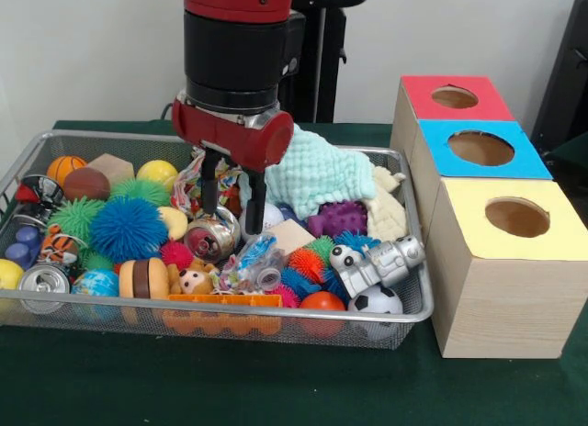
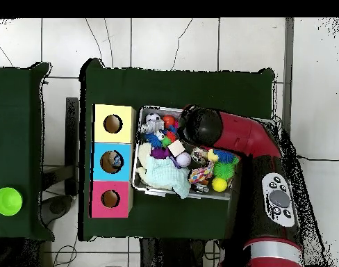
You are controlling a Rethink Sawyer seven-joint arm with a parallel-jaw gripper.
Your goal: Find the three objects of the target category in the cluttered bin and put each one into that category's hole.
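Clear plastic lump (image 1: 255,263) near-centre in bin (image 1: 404,261), between silver can (image 1: 211,238) and grey robot toy (image 1: 377,261) | gripper (image 1: 232,210) above can, fingers spread, pinching nothing | blue-top hole (image 1: 480,148) right of bin

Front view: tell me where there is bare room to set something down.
Bare green tablecloth runs in front of the silver wire-mesh bin and the yellow-topped wooden box. The bin itself is packed with toys, the robot's hand hovering above them.
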